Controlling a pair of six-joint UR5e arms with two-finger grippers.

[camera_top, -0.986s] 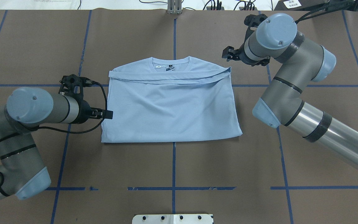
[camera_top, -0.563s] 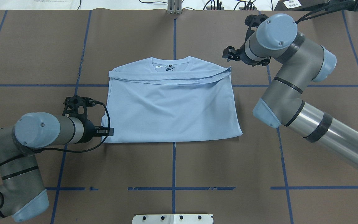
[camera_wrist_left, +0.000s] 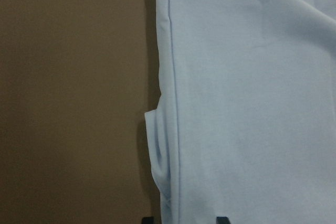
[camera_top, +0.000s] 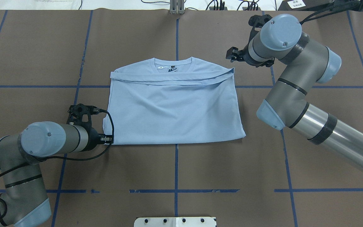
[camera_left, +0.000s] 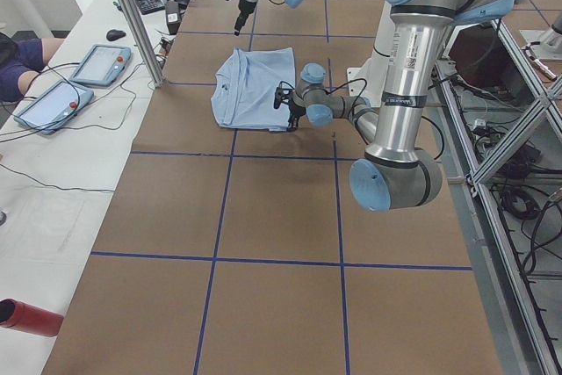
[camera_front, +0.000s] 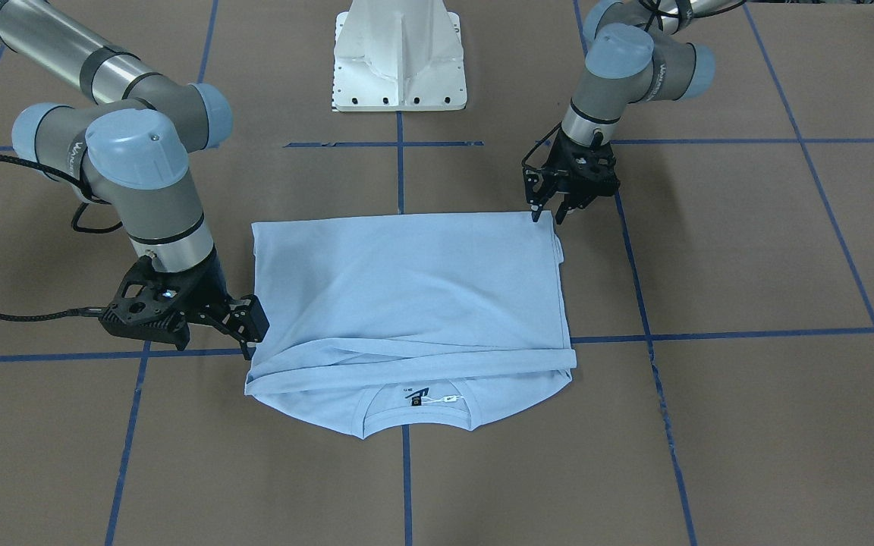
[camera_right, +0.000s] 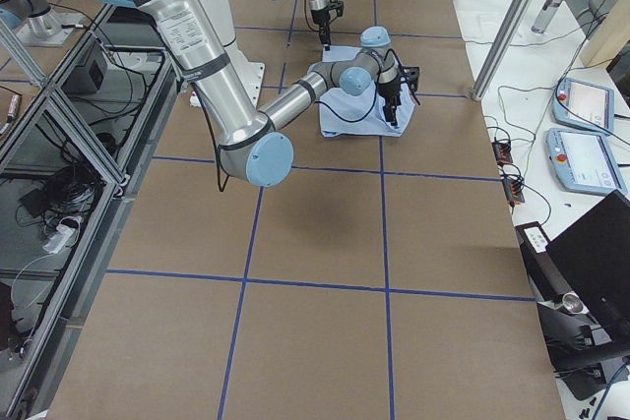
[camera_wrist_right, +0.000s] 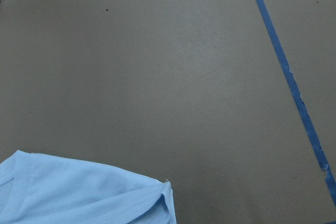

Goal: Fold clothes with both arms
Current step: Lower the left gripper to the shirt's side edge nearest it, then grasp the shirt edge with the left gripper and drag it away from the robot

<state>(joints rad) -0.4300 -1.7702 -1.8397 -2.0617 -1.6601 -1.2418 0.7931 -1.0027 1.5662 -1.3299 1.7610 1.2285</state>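
Left gripper [camera_top: 108, 138], fingers apart, straddles the folded T-shirt's [camera_top: 175, 110] corner at 7 o'clock in the overhead view. Right gripper [camera_top: 230, 54], fingers apart, hangs just off the sleeve corner at 2 o'clock. The shirt lies flat mid-table, collar at 12. Brown paper-covered table [camera_top: 121, 176], crossed by blue tape lines [camera_top: 175, 164], lies open all round.

Brown, seemingly paper-covered table [camera_top: 200, 176], blue tape grid [camera_top: 176, 164], folded pale blue T-shirt [camera_top: 175, 110] lying centrally
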